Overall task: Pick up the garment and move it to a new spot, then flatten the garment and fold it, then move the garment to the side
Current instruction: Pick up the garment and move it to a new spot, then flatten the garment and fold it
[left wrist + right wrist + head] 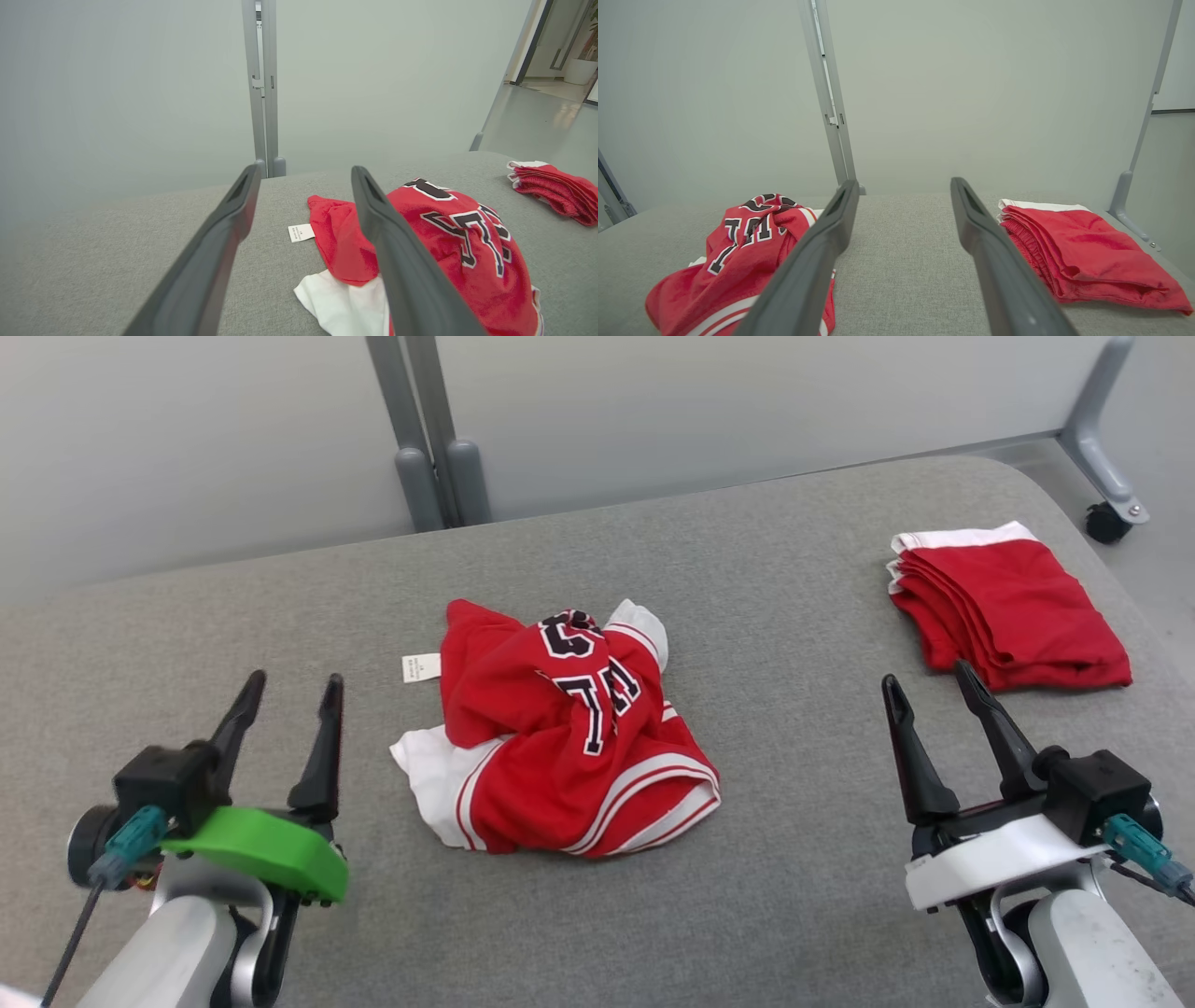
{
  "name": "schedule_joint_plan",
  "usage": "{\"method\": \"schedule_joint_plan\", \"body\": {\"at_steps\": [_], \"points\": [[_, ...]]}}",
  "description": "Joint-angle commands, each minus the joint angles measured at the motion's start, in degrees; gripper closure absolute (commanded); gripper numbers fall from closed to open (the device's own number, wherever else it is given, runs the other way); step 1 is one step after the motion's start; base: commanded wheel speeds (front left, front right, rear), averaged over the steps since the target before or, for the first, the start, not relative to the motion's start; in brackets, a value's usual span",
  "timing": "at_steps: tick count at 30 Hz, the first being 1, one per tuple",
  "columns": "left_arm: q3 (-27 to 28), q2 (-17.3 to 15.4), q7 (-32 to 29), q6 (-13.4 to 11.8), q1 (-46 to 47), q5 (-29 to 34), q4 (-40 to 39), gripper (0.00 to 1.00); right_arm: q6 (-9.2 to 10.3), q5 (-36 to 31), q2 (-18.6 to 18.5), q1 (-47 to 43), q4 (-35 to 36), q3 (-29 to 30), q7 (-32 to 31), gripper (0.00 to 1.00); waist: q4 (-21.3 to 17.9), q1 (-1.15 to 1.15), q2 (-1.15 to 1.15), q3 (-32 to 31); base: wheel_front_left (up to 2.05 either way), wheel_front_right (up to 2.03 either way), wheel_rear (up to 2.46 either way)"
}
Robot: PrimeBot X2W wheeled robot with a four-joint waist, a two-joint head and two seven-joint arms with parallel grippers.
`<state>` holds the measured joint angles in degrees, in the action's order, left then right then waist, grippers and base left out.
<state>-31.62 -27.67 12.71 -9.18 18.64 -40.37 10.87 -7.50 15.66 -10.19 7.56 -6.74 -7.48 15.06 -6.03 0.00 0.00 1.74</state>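
The garment, a red jersey with white sleeves, striped trim and black lettering, lies crumpled in a heap at the middle of the grey table. Its small white tag sticks out to the left. My left gripper hovers open to the heap's left, apart from it, holding nothing. My right gripper stands open well to the heap's right, also with nothing in it. The left wrist view has the garment to the right of the fingers; the right wrist view has the garment at lower left.
A folded stack of red cloth with white edging rests at the table's back right, also seen as the red stack. Grey partition panels and a post rise behind the table. A caster foot stands at far right.
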Motion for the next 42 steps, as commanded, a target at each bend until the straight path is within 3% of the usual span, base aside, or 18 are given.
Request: {"method": "schedule_joint_plan", "body": {"at_steps": [1,4,9,19,34,42], "points": [[1.8,-0.6,1.1,-1.1,-2.8,-1.0,-1.5,0.0,0.02,-0.3,-0.2,-1.1,0.3,0.6,0.1,0.0,2.8,0.0,0.0,-1.6,0.0,0.0,0.0],[4.3,-1.4,2.1,-2.9,-7.1,0.5,-4.1,0.0,0.02,-0.6,-0.1,-2.4,0.3,1.8,0.1,0.0,3.8,0.0,0.0,-1.6,0.0,0.0,0.0],[9.2,0.0,2.5,-4.4,-13.6,3.8,-7.9,0.0,0.02,-0.3,0.2,-4.1,-0.2,3.4,0.2,0.0,5.2,0.0,0.0,-1.7,0.0,0.0,0.0],[13.7,5.7,2.5,-0.4,-18.1,9.3,-8.6,0.0,0.02,-0.9,2.3,-5.2,-0.7,4.3,0.2,0.0,6.5,0.0,0.0,-1.4,0.0,0.0,0.0],[16.8,9.4,2.5,2.7,-18.7,13.5,-6.3,0.0,0.02,-0.4,1.4,-5.3,-2.3,3.0,0.0,0.0,6.9,0.0,0.0,-2.0,0.0,0.0,0.0],[16.7,10.4,2.5,4.2,-17.3,14.3,-5.5,0.0,0.02,2.0,-1.2,0.1,-10.6,-3.8,-10.6,0.0,9.8,0.0,0.0,-0.5,0.0,0.0,0.0]]}}
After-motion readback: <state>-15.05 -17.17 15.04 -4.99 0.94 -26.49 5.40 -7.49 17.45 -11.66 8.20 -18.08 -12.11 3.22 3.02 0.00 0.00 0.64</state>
